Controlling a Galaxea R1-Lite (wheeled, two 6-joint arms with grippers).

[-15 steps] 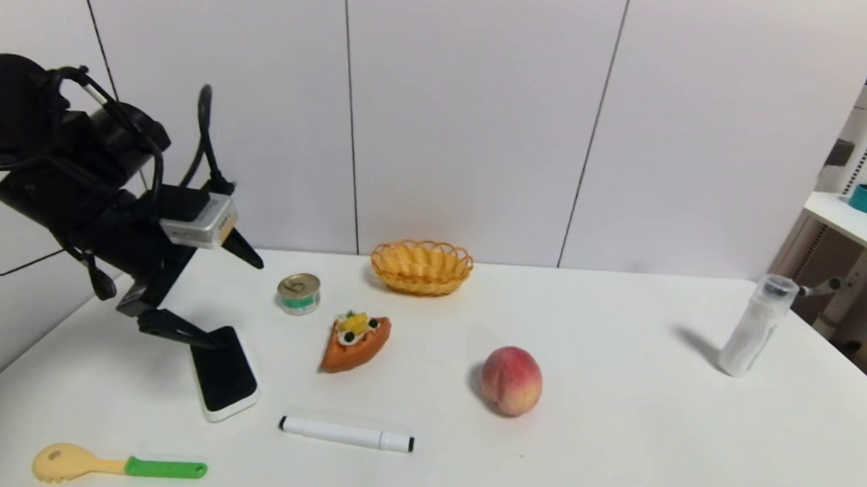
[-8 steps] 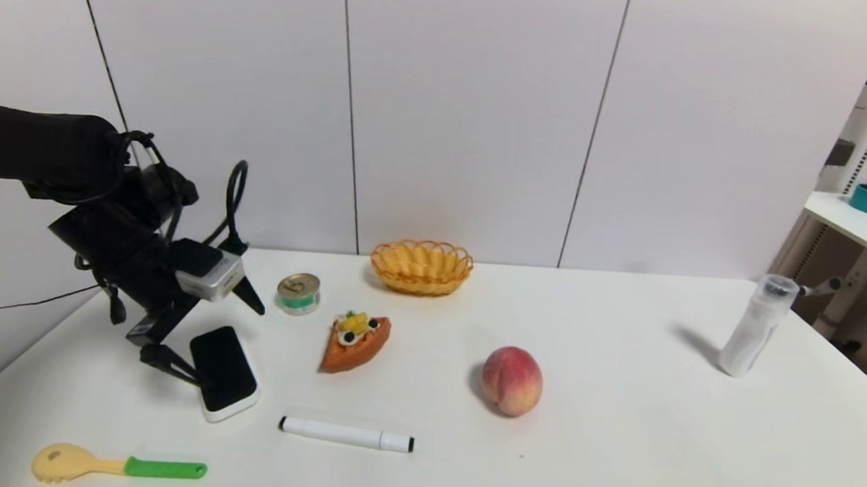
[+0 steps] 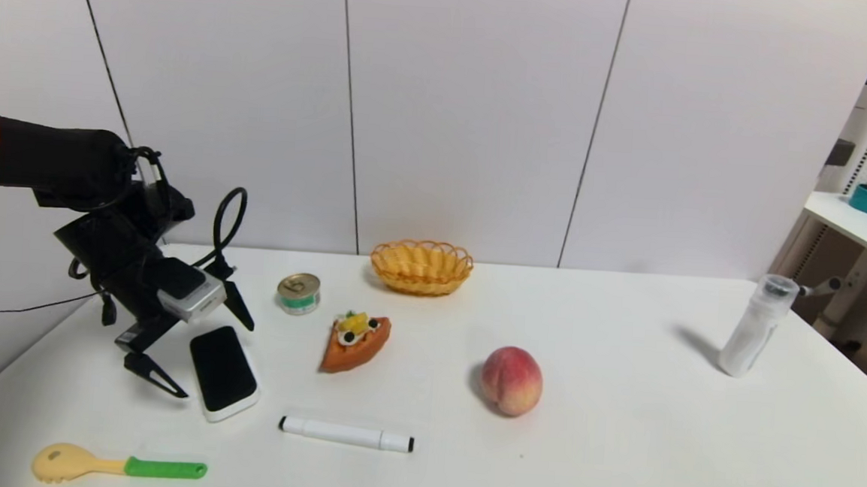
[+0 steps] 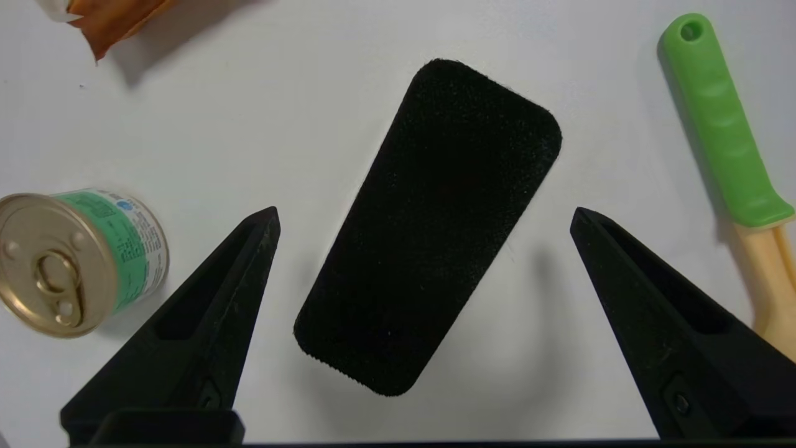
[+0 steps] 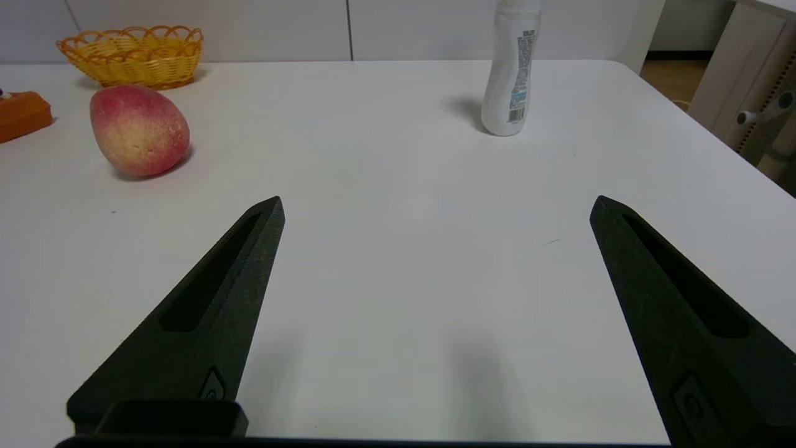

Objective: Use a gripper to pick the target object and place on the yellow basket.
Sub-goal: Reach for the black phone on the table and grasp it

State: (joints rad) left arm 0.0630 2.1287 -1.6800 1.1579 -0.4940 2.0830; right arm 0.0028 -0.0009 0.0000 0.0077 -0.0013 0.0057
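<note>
The target object [image 3: 224, 370], a flat slab with a black face and white rim, lies on the white table at the front left. In the left wrist view the target object [image 4: 429, 224] sits askew between the fingers, apart from both. My left gripper [image 3: 218, 362] hangs low over it, open, one finger on each side; the left gripper [image 4: 426, 211] holds nothing. The yellow basket [image 3: 421, 267] stands empty at the back centre, by the wall. My right gripper [image 5: 438, 200] is open over bare table, out of the head view. The yellow basket [image 5: 132, 55] shows far off there.
A green-labelled tin can [image 3: 299, 293] and a toy cake slice [image 3: 356, 342] lie between the phone and the basket. A white marker [image 3: 346, 434], a green-handled yellow spoon [image 3: 119, 467], a peach [image 3: 512, 380] and a white bottle [image 3: 756, 326] are also on the table.
My left gripper has come down and drawn toward the front of the table, so its open fingers now straddle the phone. The phone has not moved.
</note>
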